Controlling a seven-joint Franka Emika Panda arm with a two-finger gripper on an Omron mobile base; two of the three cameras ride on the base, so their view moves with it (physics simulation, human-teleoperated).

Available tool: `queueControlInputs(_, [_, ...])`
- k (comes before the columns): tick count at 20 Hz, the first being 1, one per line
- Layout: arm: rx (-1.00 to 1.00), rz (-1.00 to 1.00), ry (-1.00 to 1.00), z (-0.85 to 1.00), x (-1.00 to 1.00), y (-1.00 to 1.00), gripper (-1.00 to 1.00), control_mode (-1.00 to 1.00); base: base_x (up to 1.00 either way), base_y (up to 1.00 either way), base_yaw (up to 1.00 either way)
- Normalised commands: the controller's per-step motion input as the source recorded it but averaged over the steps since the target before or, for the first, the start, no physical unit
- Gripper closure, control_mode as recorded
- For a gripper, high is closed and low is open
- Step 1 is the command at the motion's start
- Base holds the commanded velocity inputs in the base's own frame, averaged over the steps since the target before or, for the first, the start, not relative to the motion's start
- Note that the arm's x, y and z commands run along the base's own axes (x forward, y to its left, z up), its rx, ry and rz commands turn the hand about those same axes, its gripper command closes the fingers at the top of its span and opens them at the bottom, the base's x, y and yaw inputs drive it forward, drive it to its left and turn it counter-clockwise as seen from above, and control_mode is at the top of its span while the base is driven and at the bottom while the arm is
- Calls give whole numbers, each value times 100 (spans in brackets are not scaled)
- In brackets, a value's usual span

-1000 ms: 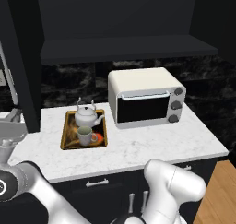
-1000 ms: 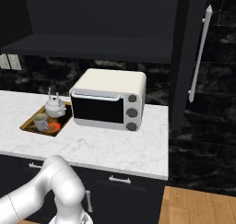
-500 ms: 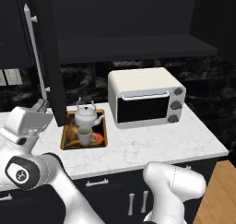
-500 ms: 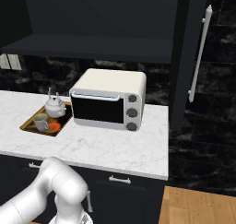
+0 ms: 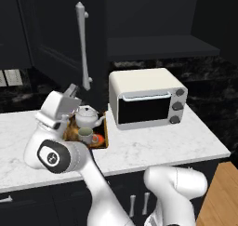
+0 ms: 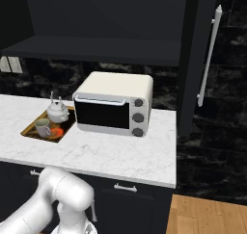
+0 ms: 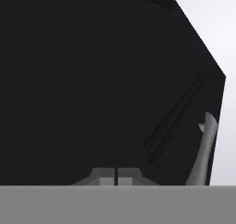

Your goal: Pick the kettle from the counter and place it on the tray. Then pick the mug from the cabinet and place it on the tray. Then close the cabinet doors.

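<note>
The white-grey kettle (image 5: 87,116) (image 6: 58,112) and the off-white mug (image 5: 85,135) (image 6: 42,127) both stand on the dark tray (image 5: 103,140) (image 6: 30,132) on the marble counter (image 5: 153,143) (image 6: 120,153). My gripper (image 5: 72,90) (image 7: 115,177) is shut and empty, up against the face of the left cabinet door (image 5: 56,39) (image 7: 92,80), just below and left of its silver bar handle (image 5: 82,46) (image 7: 205,149). That door stands partly swung in. The right cabinet door (image 6: 193,59) hangs wide open, its handle (image 6: 207,59) facing out. The cabinet shelf (image 6: 96,50) is bare.
A white toaster oven (image 5: 146,99) (image 6: 116,103) sits right of the tray under the shelf. My own arm (image 5: 60,155) rises in front of the counter's left part. Dark drawers (image 6: 125,187) run below; wood floor (image 6: 207,214) lies at the right.
The left cabinet door has swung right, toward the cabinet, with my hand rising and following along its face. Kettle, mug and tray have not moved.
</note>
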Motion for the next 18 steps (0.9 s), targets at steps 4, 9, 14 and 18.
queueControlInputs(4, [0,0,0,56,0,-76,100,-100,0,0,0])
queueControlInputs(9, [1,1,9,53,18,-72,100,-100,0,0,0])
queueControlInputs(14, [3,0,20,60,31,-68,100,-100,0,0,0])
queueControlInputs(18, [3,0,34,74,35,-46,100,-100,0,0,0])
